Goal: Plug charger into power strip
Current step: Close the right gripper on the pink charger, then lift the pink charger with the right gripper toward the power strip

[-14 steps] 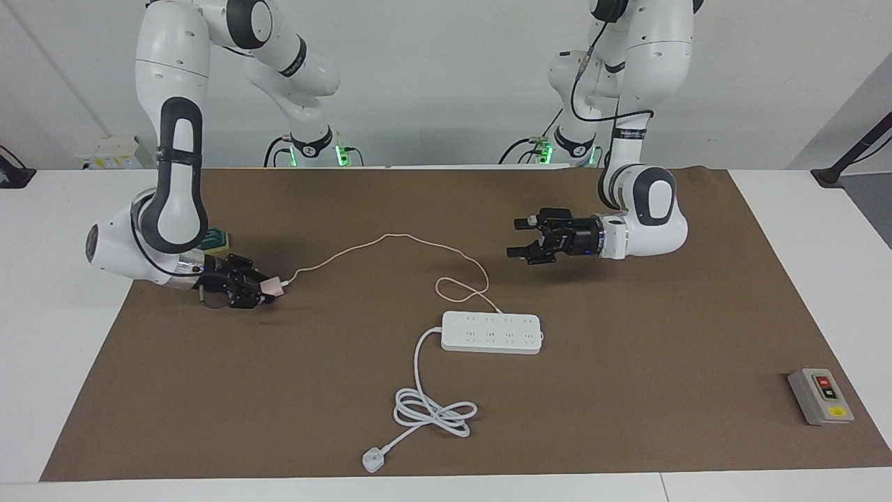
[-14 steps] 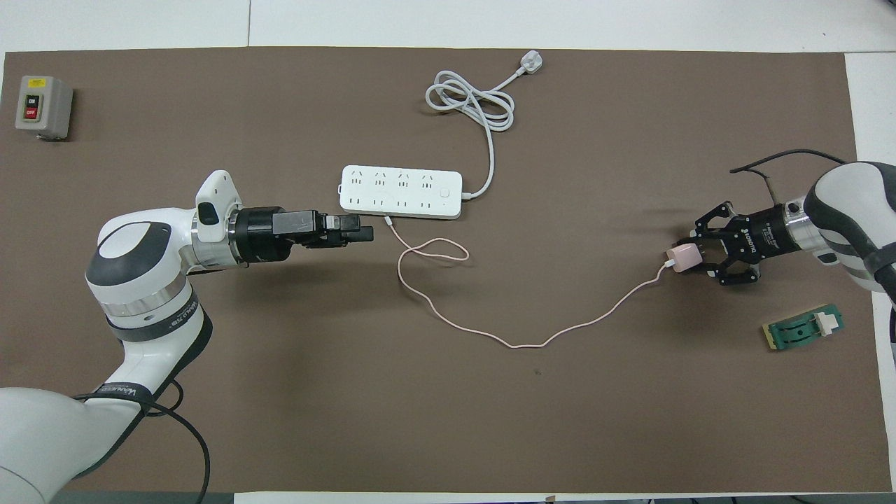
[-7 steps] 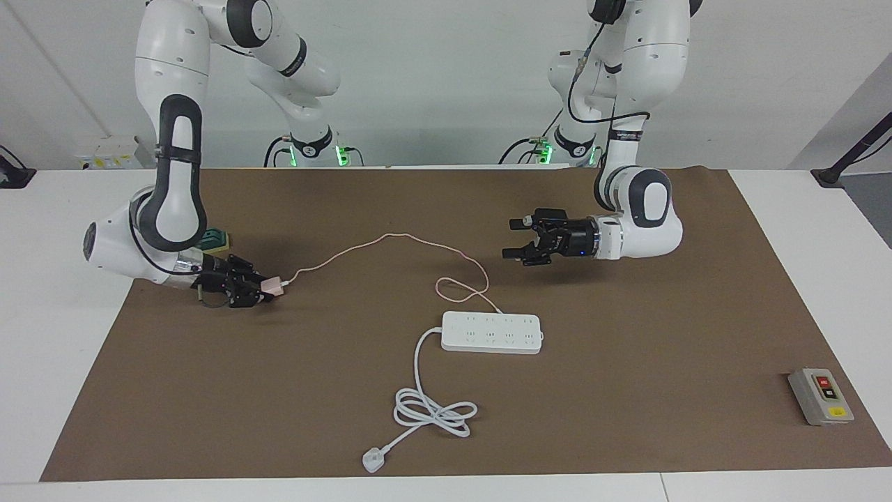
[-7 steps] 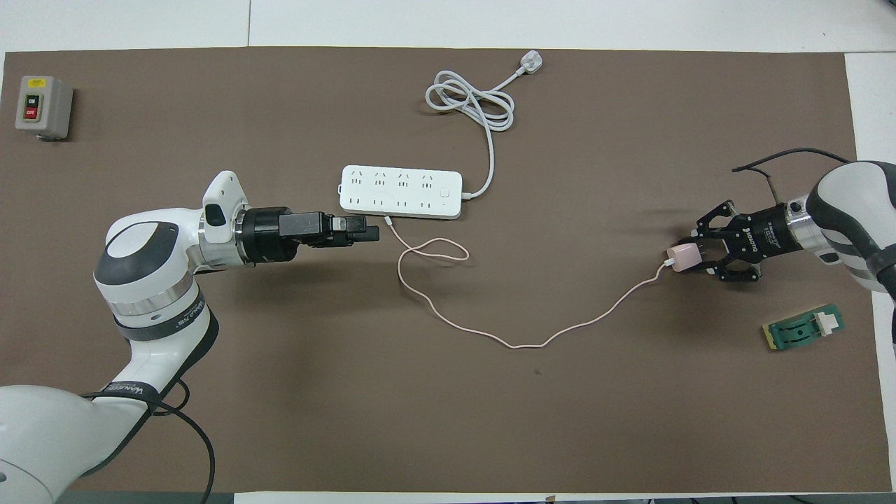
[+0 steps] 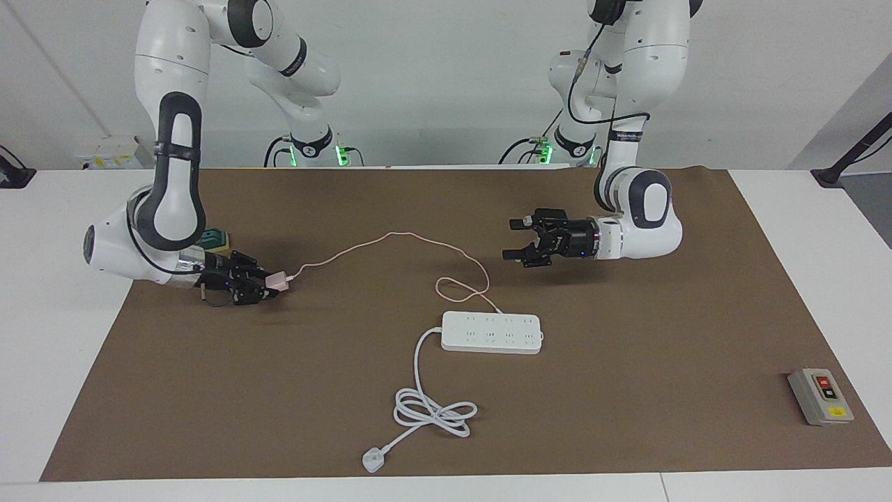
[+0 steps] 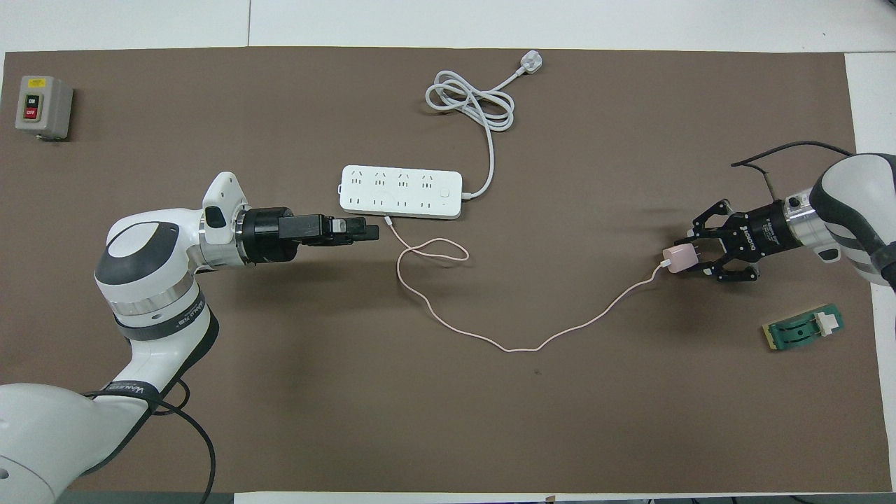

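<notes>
While the right gripper point(image 5: 273, 284) clamps the small pale pink cube charger point(image 5: 277, 281) and the left gripper point(image 5: 514, 239) hangs open, its trailing thin pink cable point(image 6: 504, 344) could snag and shift the long white power strip point(image 5: 492, 332).

facing: high, across table, toward robots | overhead: steeply down from robots' end | shared: brown mat point(image 5: 627, 362) point(image 6: 280, 392)

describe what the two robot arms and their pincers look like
Both arms are glossy white with rounded segments and black or dark grey joint panels. The left pincer and right pincer are black, with linked metal fingers. Loose black cables run along each arm, small lettering rings the wrists, and green lights glow at both bases.
</notes>
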Robot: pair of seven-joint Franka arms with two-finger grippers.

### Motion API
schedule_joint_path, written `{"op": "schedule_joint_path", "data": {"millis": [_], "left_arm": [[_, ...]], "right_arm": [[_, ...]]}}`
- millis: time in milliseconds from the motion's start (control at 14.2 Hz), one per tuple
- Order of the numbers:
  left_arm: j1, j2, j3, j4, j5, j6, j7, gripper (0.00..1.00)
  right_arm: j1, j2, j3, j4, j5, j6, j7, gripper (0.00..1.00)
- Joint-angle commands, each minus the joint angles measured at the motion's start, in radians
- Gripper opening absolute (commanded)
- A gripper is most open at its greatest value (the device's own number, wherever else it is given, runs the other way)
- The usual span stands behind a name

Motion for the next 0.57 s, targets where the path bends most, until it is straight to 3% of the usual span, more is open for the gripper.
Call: {"op": "schedule_joint_path", "data": {"millis": [0, 141, 495], "left_arm": [[-0.022, 0.014, 0.025, 0.003, -0.019, -0.023, 0.021, 1.00], [-0.022, 0.014, 0.025, 0.003, -0.019, -0.025, 0.018, 1.00], [-0.020, -0.035, 0.028, -0.003, -0.018, -0.028, -0.077, 1.00]], "right_arm": [[0.002, -0.005, 0.003, 0.048, 0.023, -0.047, 0.087, 0.00], [0.011, -0.031, 0.012, 0.063, 0.057, -0.049, 0.163, 0.00], [0.152, -0.120, 0.014, 0.112, 0.132, -0.044, 0.412, 0.00]]}}
